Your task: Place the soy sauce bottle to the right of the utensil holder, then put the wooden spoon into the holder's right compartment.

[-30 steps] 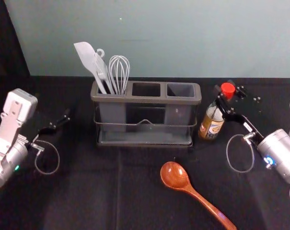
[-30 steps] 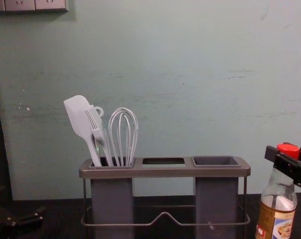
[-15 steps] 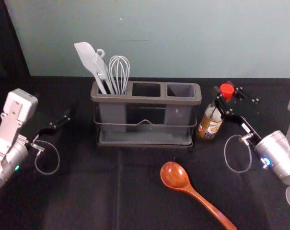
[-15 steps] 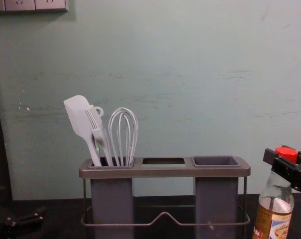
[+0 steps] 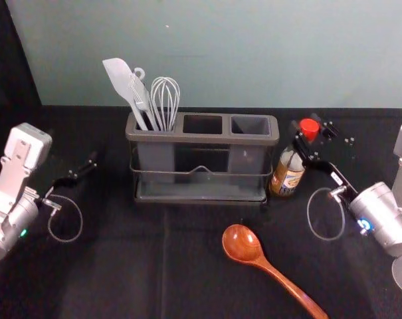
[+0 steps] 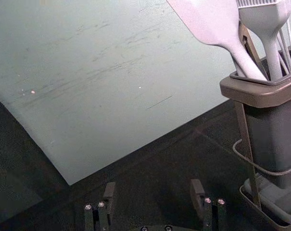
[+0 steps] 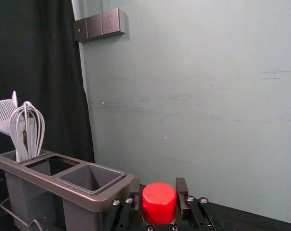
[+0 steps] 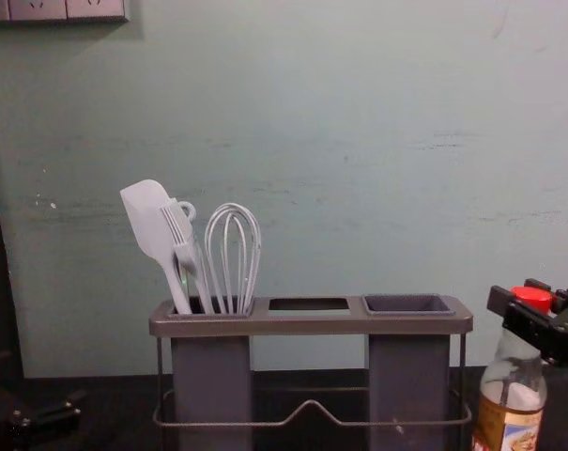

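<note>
Right hand (image 5: pixel 300 134), one, at the right of the scene, beyond the holder's right end: starting to open at the upper part of the soy sauce bottle (image 5: pixel 286 174), its two fingers still on opposite sides, at and just below the red cap (image 7: pixel 158 203). Soy sauce bottle, one, glass, brown liquid within, printed label (image 8: pixel 506 427): just beside the utensil holder (image 5: pixel 204 139), on its right, leaning a little, cap farther right than base; whether the base touches the table (image 5: pixel 114 266) cannot be told. Left hand (image 5: pixel 92 161), one, over the left part of the table, apart from the holder: released, the left wrist view giving its two fingers well apart with open space between. Wooden spoon, one, reddish brown (image 5: pixel 241 243): lying on the table on the near side of the holder, bowl toward the holder, handle running to the near right. Utensil holder, one, grey, upright, three compartments in a row, with a wire rail along its near side. Left compartment: pale spatula (image 5: pixel 120 74), whisk (image 5: pixel 165 90) and a further pale utensil (image 8: pixel 182 235), heads up. Wall sockets (image 8: pixel 68 9), one row, high on the wall at the far left.
</note>
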You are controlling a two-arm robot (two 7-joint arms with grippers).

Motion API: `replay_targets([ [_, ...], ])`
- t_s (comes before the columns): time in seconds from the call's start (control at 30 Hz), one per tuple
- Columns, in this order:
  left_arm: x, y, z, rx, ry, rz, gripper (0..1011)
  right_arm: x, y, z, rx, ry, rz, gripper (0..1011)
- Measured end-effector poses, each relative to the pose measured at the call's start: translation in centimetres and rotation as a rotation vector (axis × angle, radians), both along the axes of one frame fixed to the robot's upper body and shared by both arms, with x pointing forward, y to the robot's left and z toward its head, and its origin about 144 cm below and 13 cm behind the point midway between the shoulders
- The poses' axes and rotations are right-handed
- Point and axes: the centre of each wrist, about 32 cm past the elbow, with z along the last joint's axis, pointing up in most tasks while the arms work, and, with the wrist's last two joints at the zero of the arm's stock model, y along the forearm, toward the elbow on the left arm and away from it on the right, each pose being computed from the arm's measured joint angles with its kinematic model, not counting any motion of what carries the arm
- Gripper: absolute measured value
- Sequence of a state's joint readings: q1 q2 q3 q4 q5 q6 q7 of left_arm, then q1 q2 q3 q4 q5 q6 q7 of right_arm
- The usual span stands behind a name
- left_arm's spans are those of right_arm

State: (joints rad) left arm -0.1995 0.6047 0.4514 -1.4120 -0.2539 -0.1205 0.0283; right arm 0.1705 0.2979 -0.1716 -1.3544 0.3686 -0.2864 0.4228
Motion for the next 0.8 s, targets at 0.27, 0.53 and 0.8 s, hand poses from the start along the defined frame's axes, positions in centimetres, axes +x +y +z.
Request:
replay_targets([
  [0.27, 0.0, 0.0, 0.0, 0.000, 0.000, 0.000, 1000, -0.1, 0.0, 0.3, 0.010, -0.007, 0.001, 672],
  [0.53, 0.0, 0.0, 0.0, 0.000, 0.000, 0.000, 1000, -0.7, -0.3, 1.7, 0.017, -0.044, 0.006, 898],
  [0.8, 0.0, 0.0, 0.0, 0.000, 0.000, 0.000, 1000, -2.2, -0.5, 3.9, -0.003, -0.038, 0.006, 1004],
])
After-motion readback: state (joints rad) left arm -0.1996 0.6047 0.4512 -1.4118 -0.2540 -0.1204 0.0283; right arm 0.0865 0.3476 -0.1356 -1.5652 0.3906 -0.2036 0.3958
